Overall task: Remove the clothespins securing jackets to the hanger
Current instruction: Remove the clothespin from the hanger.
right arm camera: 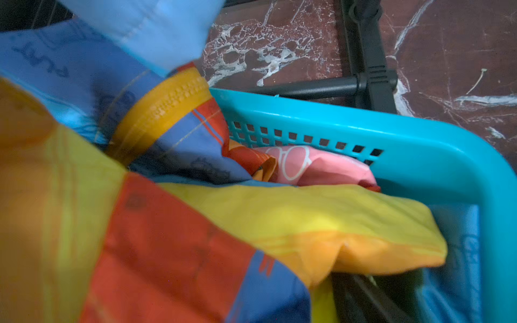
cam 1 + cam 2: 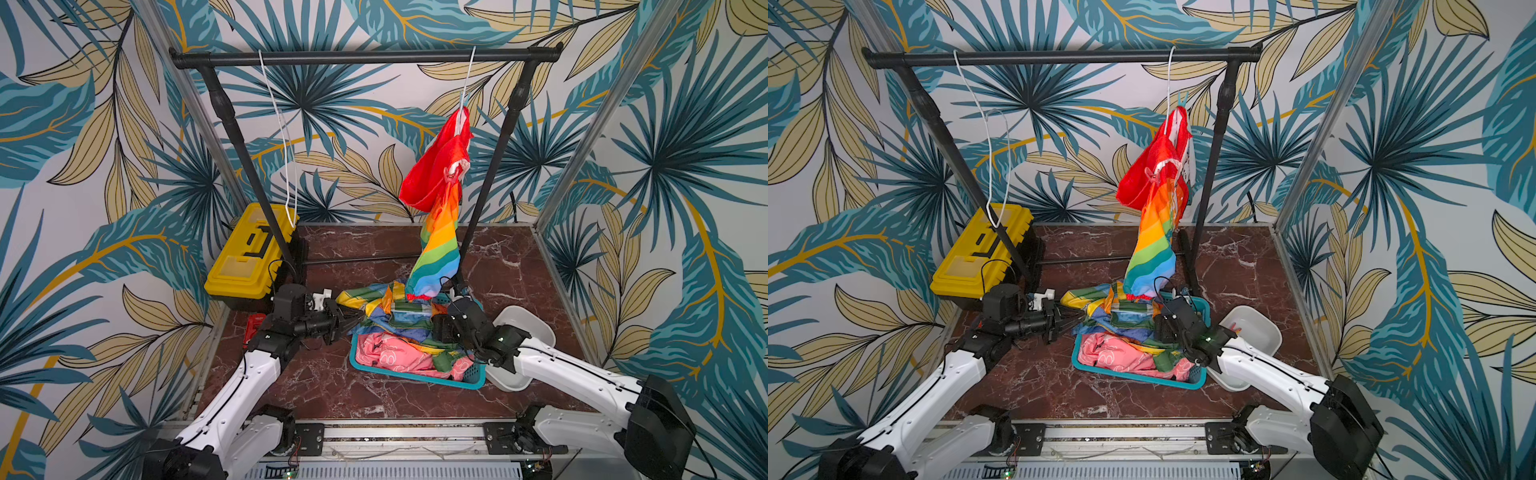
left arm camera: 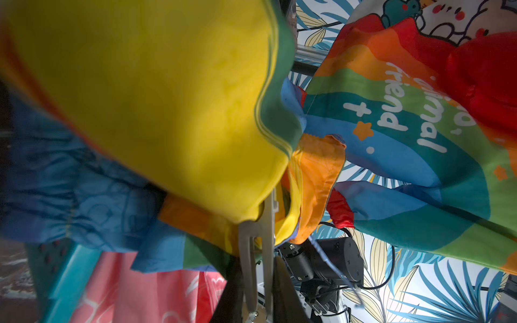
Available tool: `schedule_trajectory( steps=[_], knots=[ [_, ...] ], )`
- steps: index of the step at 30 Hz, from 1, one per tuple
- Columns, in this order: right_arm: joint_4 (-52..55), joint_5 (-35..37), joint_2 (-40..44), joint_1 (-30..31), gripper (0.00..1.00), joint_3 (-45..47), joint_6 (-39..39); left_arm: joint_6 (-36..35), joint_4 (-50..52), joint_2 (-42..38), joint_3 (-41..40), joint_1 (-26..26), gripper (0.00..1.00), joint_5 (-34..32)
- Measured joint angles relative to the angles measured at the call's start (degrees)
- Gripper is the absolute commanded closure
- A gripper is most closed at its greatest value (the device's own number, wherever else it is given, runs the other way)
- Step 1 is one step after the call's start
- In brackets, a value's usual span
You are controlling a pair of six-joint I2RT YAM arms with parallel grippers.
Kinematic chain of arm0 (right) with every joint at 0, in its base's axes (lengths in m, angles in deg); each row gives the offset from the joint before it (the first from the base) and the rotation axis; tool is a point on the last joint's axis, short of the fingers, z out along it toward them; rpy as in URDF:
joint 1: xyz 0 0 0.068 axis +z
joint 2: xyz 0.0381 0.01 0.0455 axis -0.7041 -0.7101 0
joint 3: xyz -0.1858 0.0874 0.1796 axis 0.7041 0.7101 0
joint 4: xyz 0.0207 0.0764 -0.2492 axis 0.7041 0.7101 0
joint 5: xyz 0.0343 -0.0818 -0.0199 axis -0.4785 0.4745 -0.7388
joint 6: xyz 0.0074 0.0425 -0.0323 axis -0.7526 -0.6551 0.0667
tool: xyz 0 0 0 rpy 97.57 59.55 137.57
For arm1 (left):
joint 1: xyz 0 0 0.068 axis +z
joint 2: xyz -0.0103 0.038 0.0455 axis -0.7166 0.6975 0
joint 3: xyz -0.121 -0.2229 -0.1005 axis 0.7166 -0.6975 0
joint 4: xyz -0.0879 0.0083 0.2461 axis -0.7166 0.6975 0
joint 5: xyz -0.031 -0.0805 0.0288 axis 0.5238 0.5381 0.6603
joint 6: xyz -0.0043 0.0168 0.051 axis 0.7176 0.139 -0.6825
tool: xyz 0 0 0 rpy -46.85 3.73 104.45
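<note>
rainbow-striped thin jacket with red hood [image 2: 437,232]: hangs above right gripper [image 2: 437,328] | crumpled striped fabric jacket [image 2: 374,306]: between both grippers | left gripper [image 2: 347,321]: jaws narrow, tips under fabric, grip unclear | right gripper: jaws wide | pink plastic clothespin [image 2: 451,176]: clipped on hood, high above right gripper

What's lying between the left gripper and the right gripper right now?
A rainbow-striped jacket, heaped over the teal basket; both top views show it.

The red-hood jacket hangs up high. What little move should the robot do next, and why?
Probably raise the right gripper from the basket toward the clothespin: it seems to pin the red-hooded jacket, the only one hanging, to its hanger, on that arm's side.
</note>
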Motion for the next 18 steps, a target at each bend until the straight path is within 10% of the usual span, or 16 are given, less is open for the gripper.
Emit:
schedule_trajectory(
  steps=[18],
  knots=[
    [2.12,-1.27,4.68,0.00,0.01,-0.74,0.33,-0.31,-0.11,-3.15,-3.41,0.02,1.00,0.37]
  ],
)
